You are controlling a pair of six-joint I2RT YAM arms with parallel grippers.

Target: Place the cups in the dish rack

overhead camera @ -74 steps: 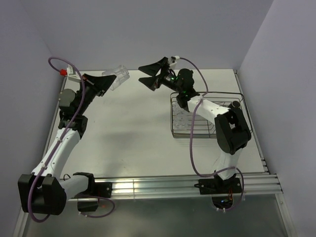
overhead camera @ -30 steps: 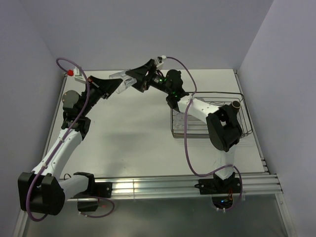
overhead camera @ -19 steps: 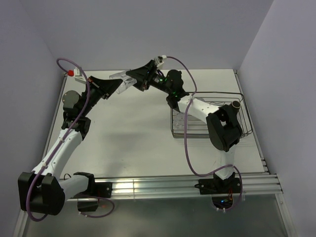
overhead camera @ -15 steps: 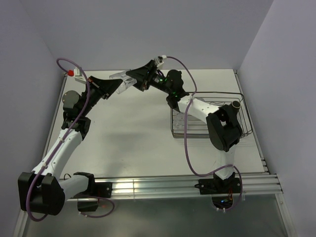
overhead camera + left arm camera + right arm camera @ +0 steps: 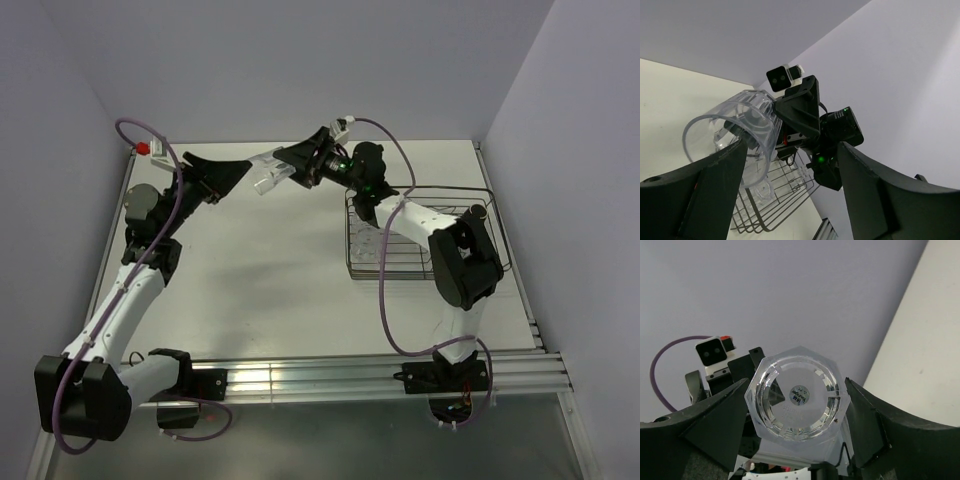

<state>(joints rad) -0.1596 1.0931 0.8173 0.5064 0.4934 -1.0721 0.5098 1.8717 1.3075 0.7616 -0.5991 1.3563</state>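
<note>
A clear faceted cup (image 5: 267, 173) hangs in the air over the back of the table, between the two arms. My right gripper (image 5: 284, 167) is shut on its base end; the octagonal base (image 5: 797, 397) fills the gap between the right fingers. My left gripper (image 5: 238, 172) stands open at the cup's mouth end, and the rim (image 5: 735, 145) sits just inside the left finger. The dish rack (image 5: 492, 225) of dark wire stands at the right. It holds clear cups (image 5: 370, 243) and a dark brown mug (image 5: 478, 212). Below the held cup, the rack (image 5: 775, 200) shows in the left wrist view.
Purple walls close the table at the back and both sides. A metal rail (image 5: 350, 378) runs along the near edge by the arm bases. The rack takes up the right part of the table.
The right gripper closed on the cup's base, then the left gripper opened off it. The cup has moved a little to the right with the right arm.
</note>
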